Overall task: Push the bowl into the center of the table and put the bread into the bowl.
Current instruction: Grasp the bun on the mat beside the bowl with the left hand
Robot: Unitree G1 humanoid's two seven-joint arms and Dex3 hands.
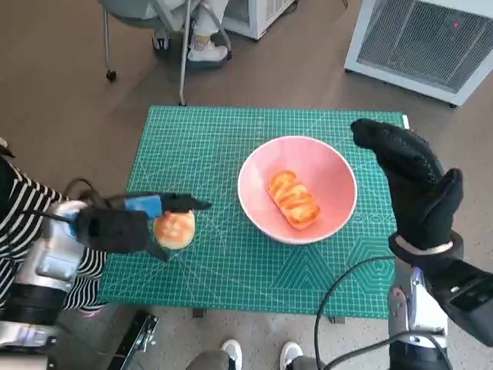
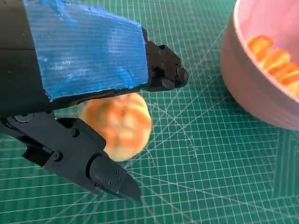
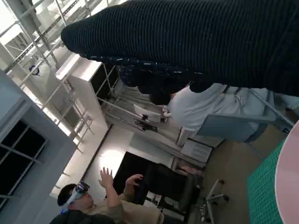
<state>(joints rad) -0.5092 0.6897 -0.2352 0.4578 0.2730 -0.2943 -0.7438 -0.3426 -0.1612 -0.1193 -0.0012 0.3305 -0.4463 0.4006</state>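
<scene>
A: Blue-taped left hand [image 1: 127,223] — you've got it low over the green cutting mat [image 1: 231,270], at the mat's left side. Its black fingers [image 2: 100,170] sit either side of a round bun [image 2: 122,125], one above, one below in the left wrist view. Not pinched yet, and the bun is resting on the mat.

B: And your right hand?

A: Gloved right hand [image 1: 412,185] is up at the right edge of the table [image 1: 192,312], fingers spread, holding nothing, well higher than the bowl's rim and clear of it. Right wrist view shows mostly the room, with glove across the top.

B: Bowl contents?

A: Pink bowl [image 1: 262,166] sits upright on the mat, right of centre. One glazed striped bread piece [image 1: 293,199] lies inside it, slanted across the bottom.

B: Bun versus bowl?

A: Bun is outside the bowl, to its left, near but apart, with bare mat between them.

B: Anything else round you?

A: Striped sleeve [image 1: 31,223] of a person at your left arm, shoes [image 1: 262,353] at the near table edge, white cabinet unit [image 1: 424,42] on the floor at far right. Right wrist view also catches a person [image 3: 93,205] with hands raised.
</scene>
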